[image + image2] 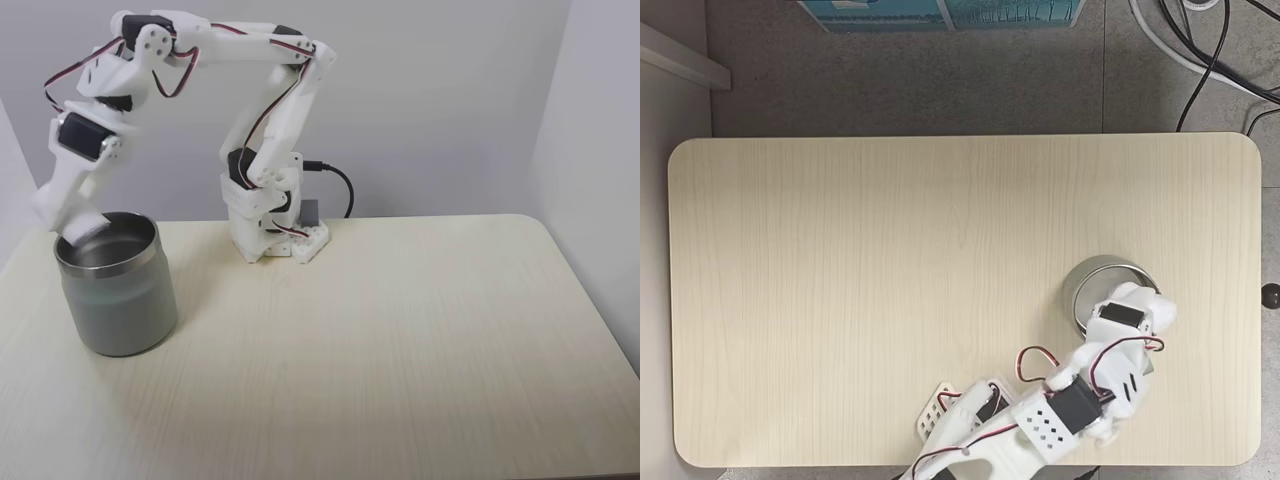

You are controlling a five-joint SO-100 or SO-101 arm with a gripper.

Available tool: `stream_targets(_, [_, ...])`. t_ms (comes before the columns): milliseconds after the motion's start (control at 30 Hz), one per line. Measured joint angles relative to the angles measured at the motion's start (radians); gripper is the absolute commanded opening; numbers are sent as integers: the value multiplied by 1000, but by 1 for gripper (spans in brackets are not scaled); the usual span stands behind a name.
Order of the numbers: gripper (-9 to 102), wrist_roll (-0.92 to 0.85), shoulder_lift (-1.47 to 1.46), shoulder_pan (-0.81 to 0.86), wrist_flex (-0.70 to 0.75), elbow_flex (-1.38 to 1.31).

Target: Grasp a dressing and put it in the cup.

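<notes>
The steel cup (120, 300) stands at the table's left in a fixed view and near the right edge in the top-down fixed view (1086, 274). My white gripper (78, 228) points down at the cup's back-left rim. A small white roll, the dressing (90, 228), sits at its fingertips just over the cup's mouth, and the fingers look closed on it. From above, the gripper (1128, 300) and wrist cover most of the cup, and the dressing is hidden under them.
The arm's base (275, 238) stands at the table's back edge with a black cable (340, 185) behind it. Pale wood table (890, 280) stretches wide beyond the cup. A blue box (940, 12) and cables (1200, 40) lie on the floor past the far edge.
</notes>
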Motion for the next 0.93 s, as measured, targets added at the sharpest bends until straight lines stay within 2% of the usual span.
stream_targets(933, [23, 66, 106, -55, -34, 0])
